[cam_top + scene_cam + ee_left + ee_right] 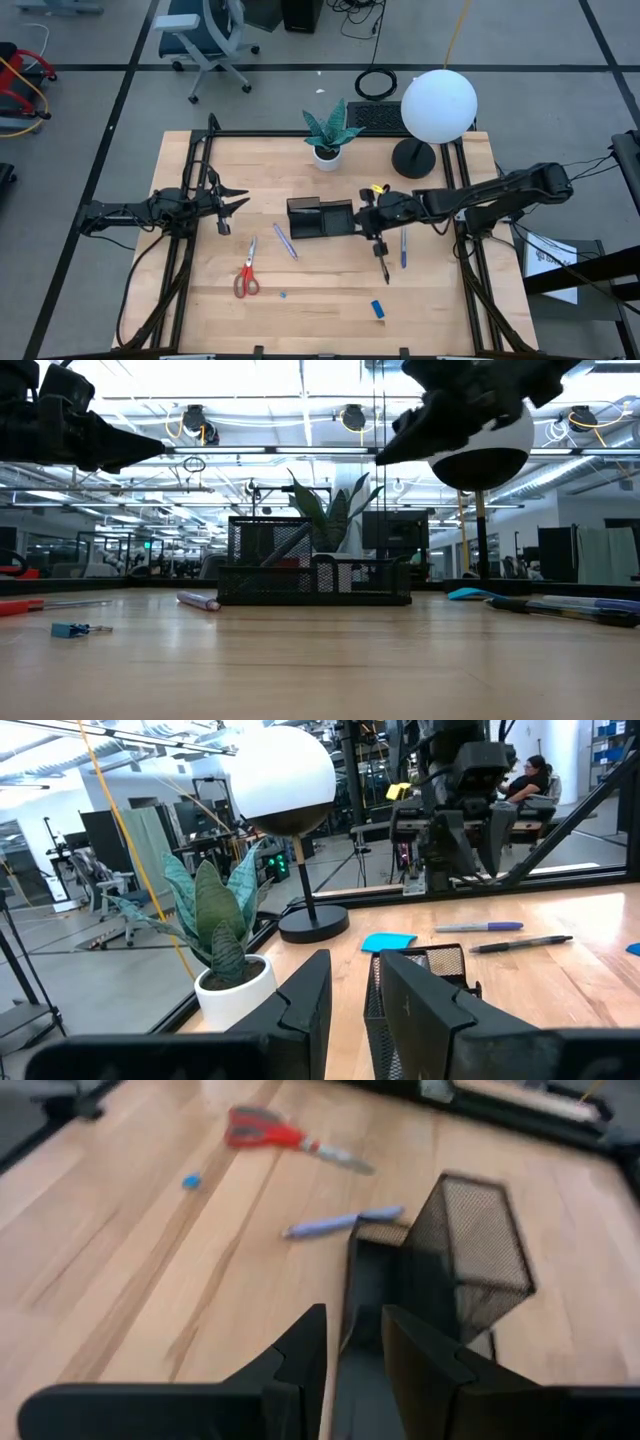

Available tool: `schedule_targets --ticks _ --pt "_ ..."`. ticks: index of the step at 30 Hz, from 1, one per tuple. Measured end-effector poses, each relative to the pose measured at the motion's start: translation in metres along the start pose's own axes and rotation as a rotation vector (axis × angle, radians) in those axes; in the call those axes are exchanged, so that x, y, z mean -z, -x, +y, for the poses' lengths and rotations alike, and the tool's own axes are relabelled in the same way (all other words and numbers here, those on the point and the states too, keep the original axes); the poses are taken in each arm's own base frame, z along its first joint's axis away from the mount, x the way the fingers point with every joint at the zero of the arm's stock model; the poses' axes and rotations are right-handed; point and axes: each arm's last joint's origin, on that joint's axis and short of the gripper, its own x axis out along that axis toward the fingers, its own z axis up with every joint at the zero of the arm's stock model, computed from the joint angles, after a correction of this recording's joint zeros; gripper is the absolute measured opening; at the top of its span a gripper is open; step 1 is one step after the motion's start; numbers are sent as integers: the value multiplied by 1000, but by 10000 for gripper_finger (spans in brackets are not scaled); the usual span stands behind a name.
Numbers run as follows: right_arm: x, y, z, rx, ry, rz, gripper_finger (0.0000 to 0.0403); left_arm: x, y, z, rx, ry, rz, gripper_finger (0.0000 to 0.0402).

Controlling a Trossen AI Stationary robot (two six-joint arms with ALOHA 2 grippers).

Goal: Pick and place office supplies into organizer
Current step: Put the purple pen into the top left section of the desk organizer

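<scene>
One organizer (320, 218) stood mid-desk, with three pens (285, 241) and one pair of scissors (246, 272) loose around it. The right gripper (362, 215) hovered beside it and the left gripper (236, 200) waited nearer the left edge, both fingers narrowly parted, empty.

Black mesh organizer (320, 218) mid-table; red-handled scissors (247, 272) and purple pen (285, 241) lie nearby.

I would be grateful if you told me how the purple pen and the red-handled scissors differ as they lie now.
The purple pen is a thin, single-coloured stick; the red-handled scissors are broader, with red loops and pale blades. The pen lies close to the organizer, slanted toward it; the scissors lie farther off, nearer the front edge. Both rest flat on the table, outside the organizer, untouched by either claw.
</scene>
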Motion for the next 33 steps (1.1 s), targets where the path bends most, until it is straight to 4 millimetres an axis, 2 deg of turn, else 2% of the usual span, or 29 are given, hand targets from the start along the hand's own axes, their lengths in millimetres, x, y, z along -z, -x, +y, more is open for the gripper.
schedule_targets --ticks 6,17,20,28,33 --pt "8 12 8 -21 -56 118 95 0 0 0 0 0 0 97" --pt "29 22 19 105 -485 361 94 0 0 0 0 0 0 97" --pt "33 24 20 119 -535 411 93 0 0 0 0 0 0 97" --pt "34 27 29 -92 -457 451 93 0 0 0 0 0 0 97" --pt "33 28 41 -161 -300 451 93 0 0 0 0 0 0 97"
